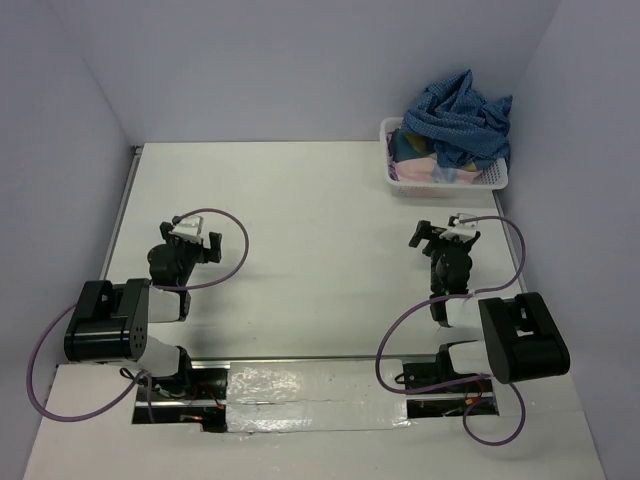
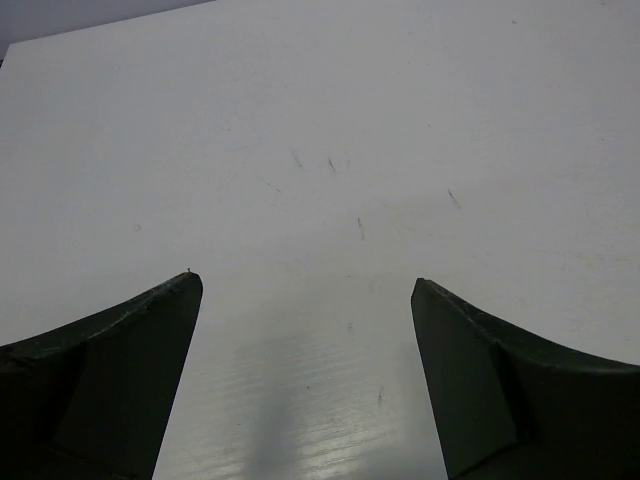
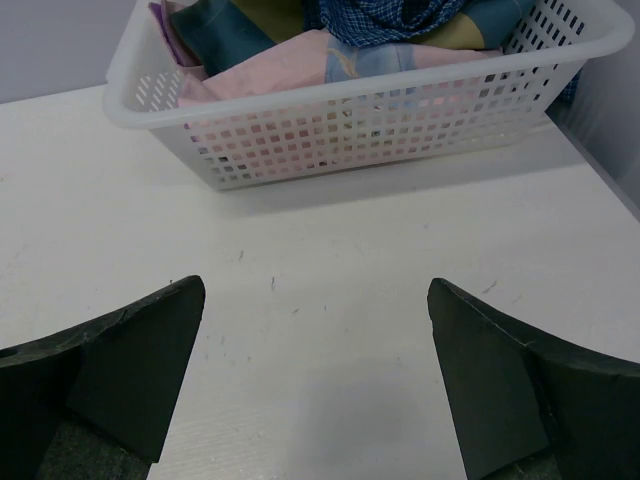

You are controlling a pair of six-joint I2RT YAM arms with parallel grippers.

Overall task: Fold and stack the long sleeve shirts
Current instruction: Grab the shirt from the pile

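Note:
A crumpled blue fine-checked shirt [image 1: 460,118] lies heaped on top of other cloth in a white plastic basket [image 1: 392,175] at the table's back right. In the right wrist view the blue shirt [image 3: 395,18] shows at the top, over pink and teal garments [image 3: 280,60] in the basket [image 3: 370,125]. My right gripper [image 1: 436,234] is open and empty, just in front of the basket [image 3: 315,290]. My left gripper [image 1: 190,236] is open and empty over bare white table [image 2: 305,285] on the left.
Grey walls close the table at the back and both sides. The arm bases and purple cables [image 1: 235,250] sit at the near edge. A reflective strip [image 1: 310,385] runs between the bases.

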